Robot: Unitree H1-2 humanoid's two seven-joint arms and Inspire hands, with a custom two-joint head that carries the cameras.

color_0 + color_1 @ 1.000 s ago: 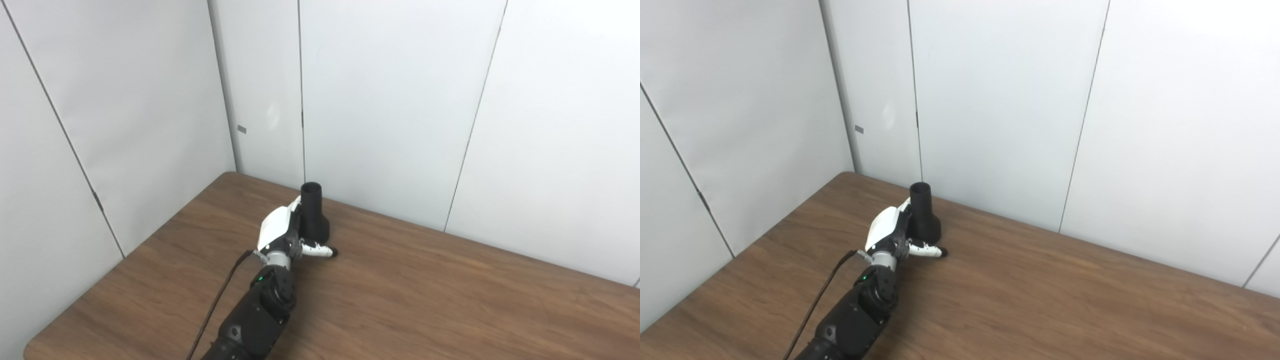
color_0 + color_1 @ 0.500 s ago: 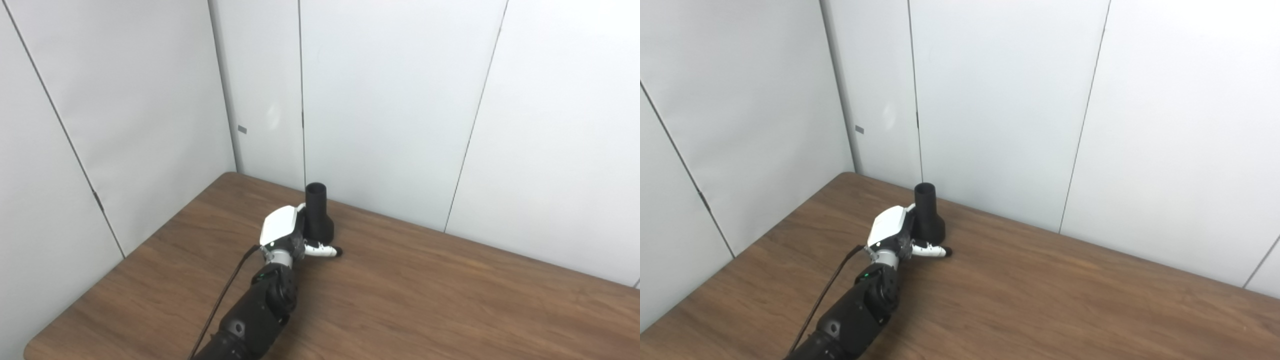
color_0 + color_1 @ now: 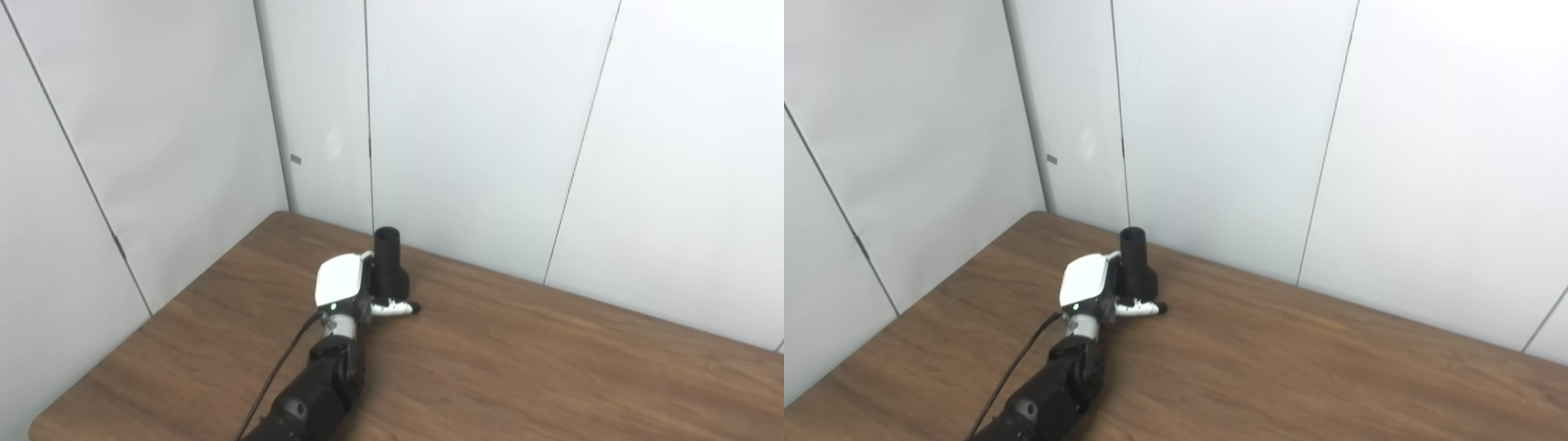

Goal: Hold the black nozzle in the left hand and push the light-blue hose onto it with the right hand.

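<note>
The black nozzle (image 3: pixel 388 263) stands upright on the brown table (image 3: pixel 520 361), near the back wall, with its narrow open end up. My left hand (image 3: pixel 345 285) is right beside it on its left and touches it. The white back of the hand faces the camera. Its thumb (image 3: pixel 395 309) lies stretched out along the table in front of the nozzle's wide base. The other fingers are hidden behind the hand and the nozzle, so their grip cannot be seen. No light-blue hose and no right hand appear in either view.
White wall panels (image 3: pixel 478 122) rise close behind the nozzle and along the table's left side, meeting at a corner. A black cable (image 3: pixel 278 367) runs along my left forearm. The table's left edge (image 3: pixel 153 315) slants toward the near corner.
My left hand has turned and pressed closer to the nozzle, its white back now facing up more. The nozzle slid slightly to the right and stays upright on the table.
</note>
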